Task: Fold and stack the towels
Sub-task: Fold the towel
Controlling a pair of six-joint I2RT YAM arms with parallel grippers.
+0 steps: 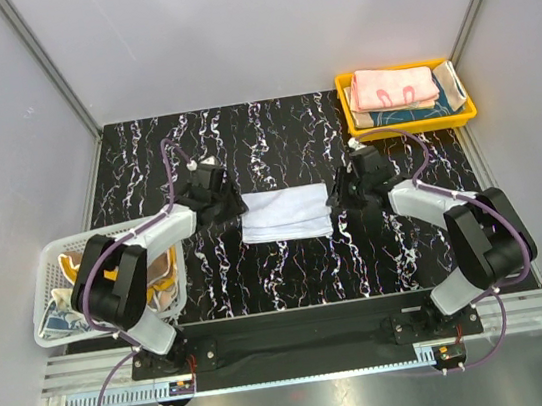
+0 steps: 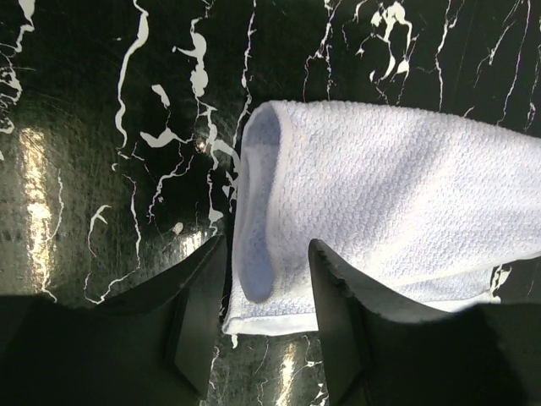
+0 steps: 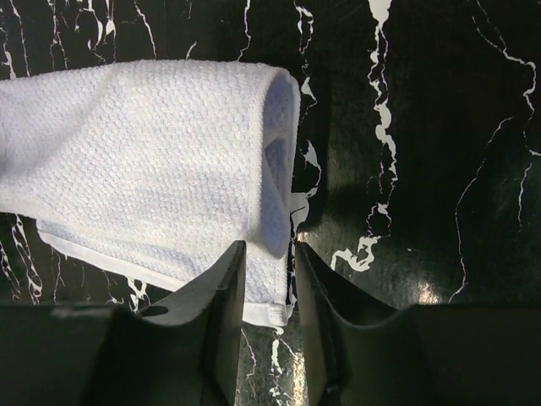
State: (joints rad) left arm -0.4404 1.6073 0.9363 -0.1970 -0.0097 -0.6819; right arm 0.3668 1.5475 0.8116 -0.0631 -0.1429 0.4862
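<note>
A plain white towel (image 1: 286, 214) lies folded flat in the middle of the black marbled table. My left gripper (image 1: 234, 206) is at its left end and my right gripper (image 1: 336, 197) at its right end. In the left wrist view the left gripper (image 2: 266, 254) is open, its fingers standing either side of the towel's (image 2: 389, 194) looped end without pinching it. In the right wrist view the right gripper (image 3: 268, 254) is open more narrowly, with the towel's (image 3: 144, 169) end corner lying loose between its fingers. A pink towel (image 1: 391, 86) tops a stack of folded towels.
The stack sits in a yellow tray (image 1: 410, 126) at the back right corner. A white mesh basket (image 1: 51, 256) at the left edge holds several loose cloths (image 1: 166, 278), beside the left arm. Grey walls close in the table on three sides.
</note>
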